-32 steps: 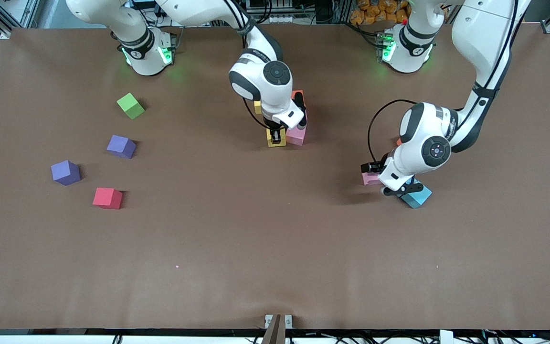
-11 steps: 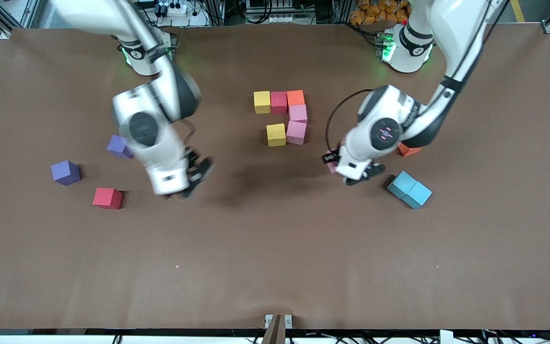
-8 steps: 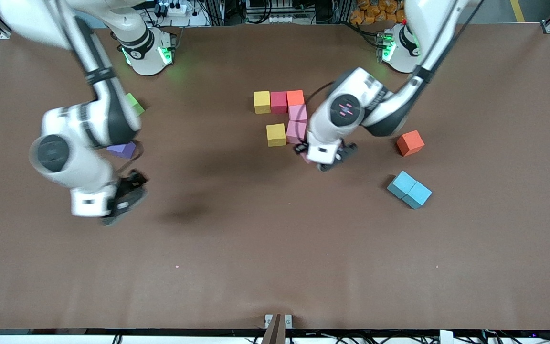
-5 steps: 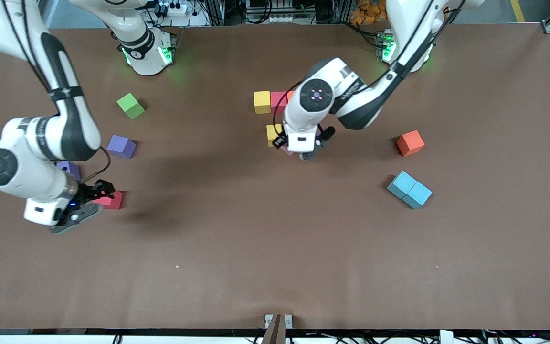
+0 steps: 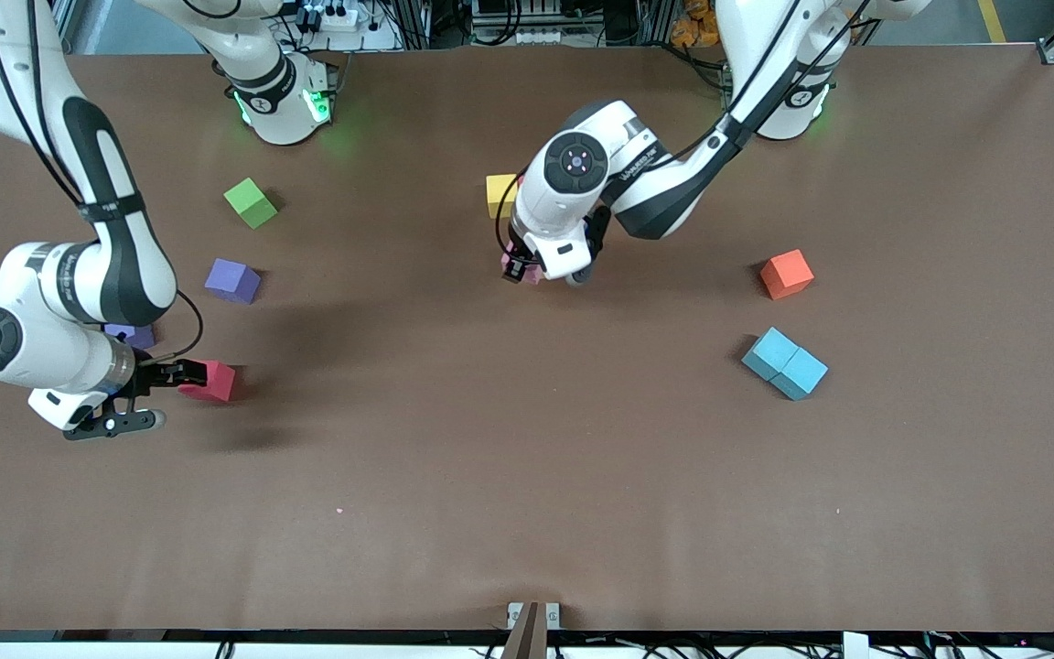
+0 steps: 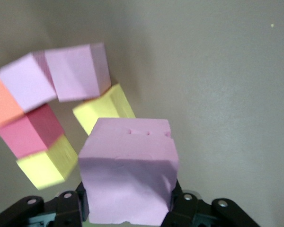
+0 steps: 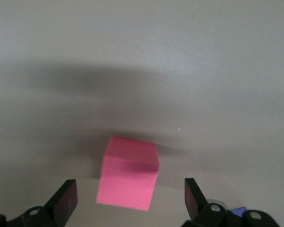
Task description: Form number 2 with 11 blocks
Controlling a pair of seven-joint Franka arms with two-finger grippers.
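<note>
Left wrist view: the left gripper (image 6: 128, 208) clamps a pink block (image 6: 128, 177) over the part-built number 2 (image 6: 61, 113) at mid-table. The right gripper (image 7: 130, 198), fingers wide apart, hangs over a red block (image 7: 129, 173) near the right arm's end, with purple blocks (image 5: 232, 280) close by.

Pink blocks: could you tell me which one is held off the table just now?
The pink block clamped in the left gripper, over the unfinished figure. The other two pink blocks rest in that figure, touching.
</note>
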